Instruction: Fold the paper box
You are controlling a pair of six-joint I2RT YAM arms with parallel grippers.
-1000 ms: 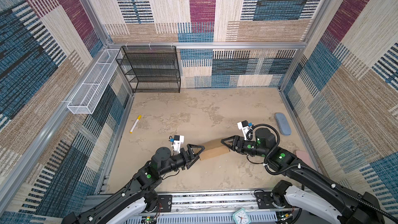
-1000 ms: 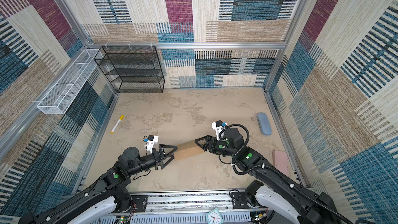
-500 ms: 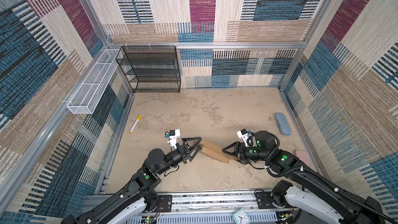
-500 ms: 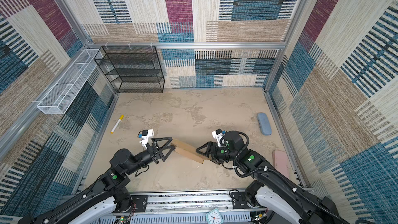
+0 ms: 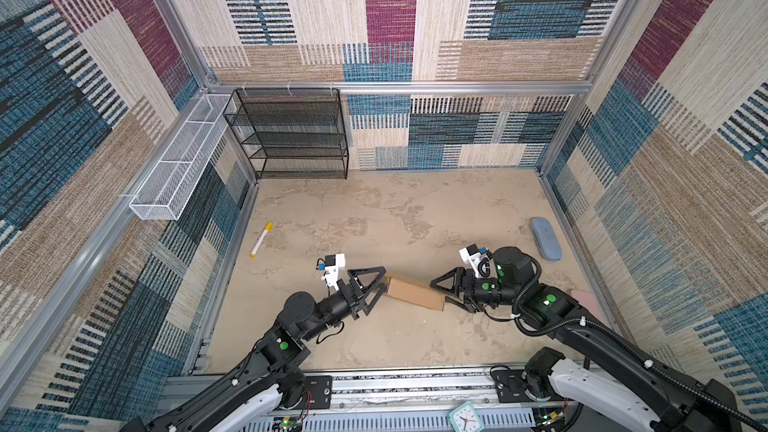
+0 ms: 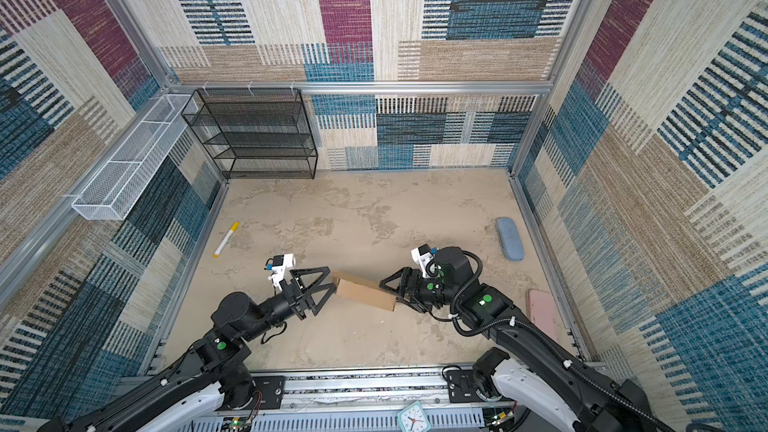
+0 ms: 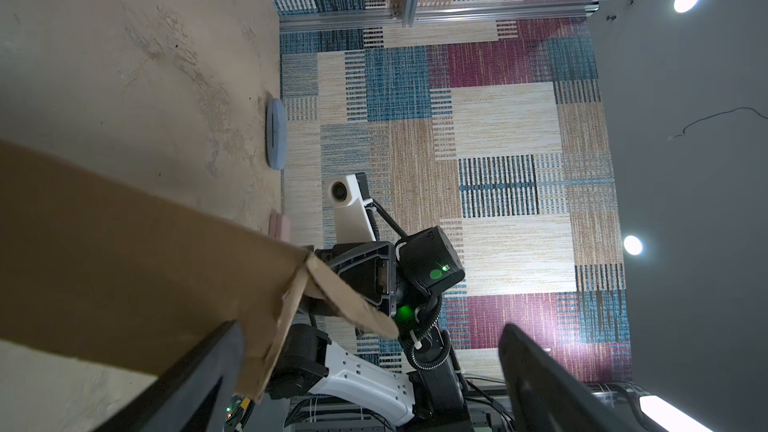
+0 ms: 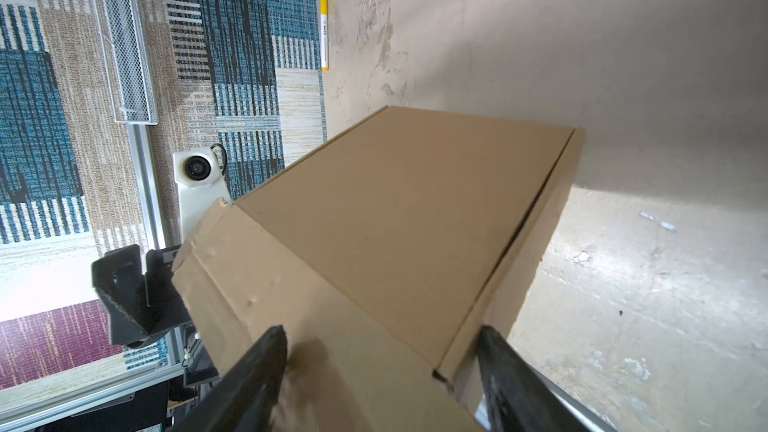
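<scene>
paper box [image 5: 413, 293] now slants the opposite way from a second ago, lower middle of both top views; right gripper [image 5: 438, 293] pinches its right end, left gripper [image 5: 383, 280] is spread wide at the other, so just repositioning I reckon

The paper box [image 5: 413, 293] is plain brown cardboard, folded into a shallow closed shape. It is turned up on a long edge near the table's [image 5: 374, 209] front middle, with 1 end flap [image 7: 349, 301] sticking out.
</scene>
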